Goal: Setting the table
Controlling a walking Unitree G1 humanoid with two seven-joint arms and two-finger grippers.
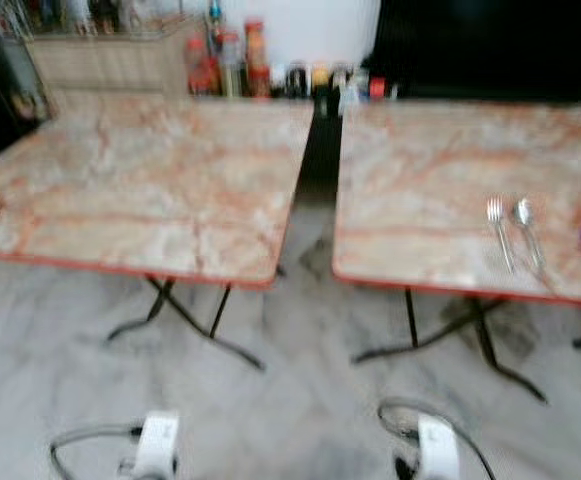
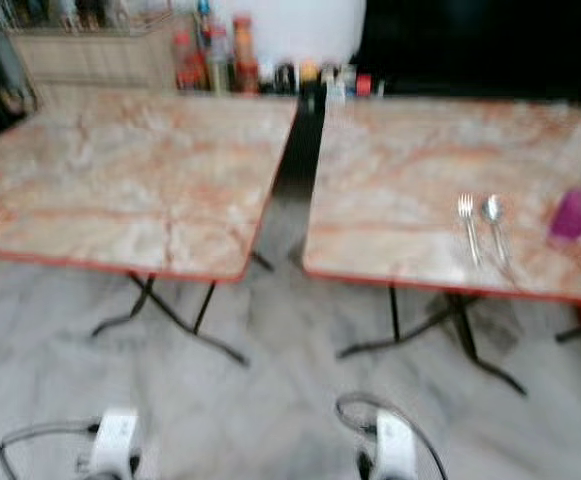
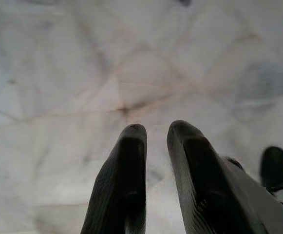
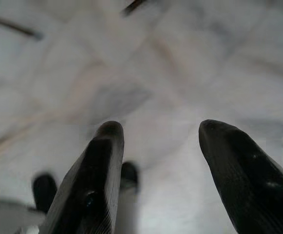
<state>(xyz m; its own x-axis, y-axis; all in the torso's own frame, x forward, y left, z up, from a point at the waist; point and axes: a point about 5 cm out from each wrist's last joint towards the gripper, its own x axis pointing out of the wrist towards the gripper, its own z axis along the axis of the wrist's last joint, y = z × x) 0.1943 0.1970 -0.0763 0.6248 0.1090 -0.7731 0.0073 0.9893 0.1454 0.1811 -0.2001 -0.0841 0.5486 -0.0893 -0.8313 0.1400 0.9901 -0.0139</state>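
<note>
A pale marbled floor (image 1: 300, 400) runs under two marble-topped desks with red edges — the left desk (image 1: 140, 190) and the right desk (image 1: 450, 190) — set side by side with a narrow gap between them. Along the far edge, bottles and jars (image 1: 240, 65) stand in a row before a white wall.

On the right desk, near its front edge, a fork (image 2: 467, 228) and a spoon (image 2: 494, 228) lie side by side, handles toward the robot; just right of them is a purple cup (image 2: 576, 214).

Both arms hang low over the floor. The left claw (image 3: 156, 141) has its fingers close together, nearly shut, grasping nothing; the right claw (image 4: 160, 146) is spread wide and likewise empty.

One place looks partly laid, so the step in hand seems to be moving on — either fetching more ware or going to a place still unset. The next move calls for walking closer and picking a target; the blur suggests the robot is walking.
</note>
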